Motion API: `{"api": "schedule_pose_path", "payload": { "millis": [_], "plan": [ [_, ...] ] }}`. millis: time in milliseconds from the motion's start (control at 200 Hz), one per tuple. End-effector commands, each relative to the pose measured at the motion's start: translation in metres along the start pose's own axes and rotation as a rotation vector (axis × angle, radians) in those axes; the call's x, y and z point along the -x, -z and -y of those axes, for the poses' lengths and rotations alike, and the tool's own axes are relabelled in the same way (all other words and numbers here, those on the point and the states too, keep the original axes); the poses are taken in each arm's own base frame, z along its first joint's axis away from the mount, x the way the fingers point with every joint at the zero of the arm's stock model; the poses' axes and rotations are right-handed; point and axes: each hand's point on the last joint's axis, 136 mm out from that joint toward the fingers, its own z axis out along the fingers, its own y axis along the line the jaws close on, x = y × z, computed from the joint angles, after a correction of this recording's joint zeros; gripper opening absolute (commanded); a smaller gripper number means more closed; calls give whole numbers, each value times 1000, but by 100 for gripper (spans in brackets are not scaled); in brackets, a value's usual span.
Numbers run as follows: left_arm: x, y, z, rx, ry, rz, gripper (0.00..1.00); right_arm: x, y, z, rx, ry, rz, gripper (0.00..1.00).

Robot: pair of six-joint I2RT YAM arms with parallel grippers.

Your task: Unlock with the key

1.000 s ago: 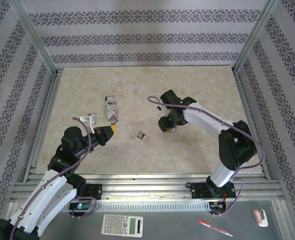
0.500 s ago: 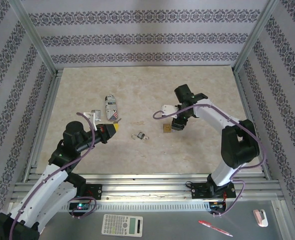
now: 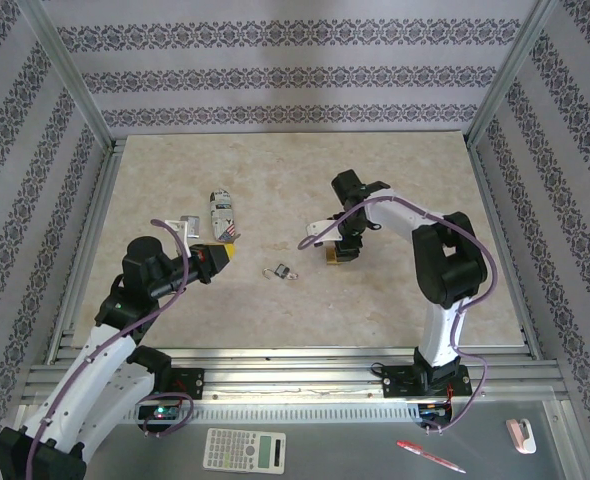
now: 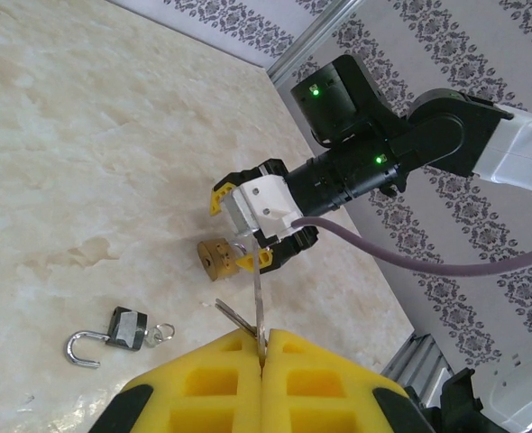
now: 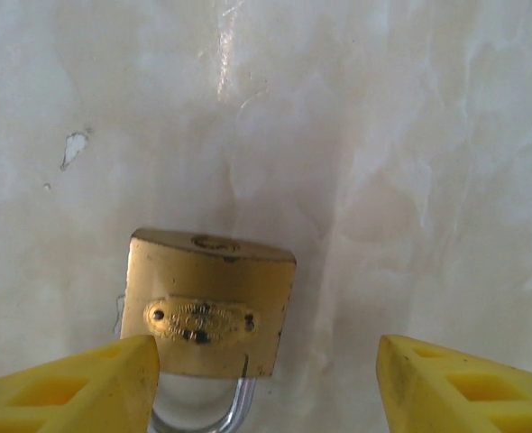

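Between the left pads: the key [image 4: 258,293] stands up out of the seam as a thin pale blade, its tip toward the middle of the left wrist frame. A second slim metal piece leans out just left of it, and you can't tell from this angle whether that is another key.
Left gripper [image 4: 264,341]: your yellow pads are pressed together with the key pinched between them. In the top view this gripper [image 3: 222,256] sits left of centre.
Right gripper [image 5: 266,383]: your fingers stand apart and hold nothing, one at each lower corner of the right wrist frame. In the top view it [image 3: 341,250] sits just right of centre.
Brass padlock [image 5: 208,302]: it lies on the table between your right fingers, close beside the lower-left one, with its shackle toward the bottom edge. In the left wrist view it [image 4: 215,256] sits just below the right gripper [image 4: 234,227].
Small dark padlock [image 3: 281,271]: it lies on the table between your two grippers, well apart from the brass one. The left wrist view shows its shackle [image 4: 81,350] swung open.
Table [image 3: 405,180]: pale and marbled.
Patterned packet [image 3: 221,213]: it lies near the left gripper, toward the upper left of the top view.
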Motion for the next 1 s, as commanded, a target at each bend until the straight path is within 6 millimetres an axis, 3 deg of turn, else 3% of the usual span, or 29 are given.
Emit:
{"api": "schedule_pose_path", "payload": {
  "millis": [0,430,994],
  "plan": [
    [4,2,4,-18,-26,4,0,9,-2,-7,44,31,30,65],
    [4,2,4,-29,-15,10,0,7,-6,-23,93,-46,22,69],
    [6,2,3,-30,-13,13,0,6,-25,-23,153,-113,2,74]
  ]
}}
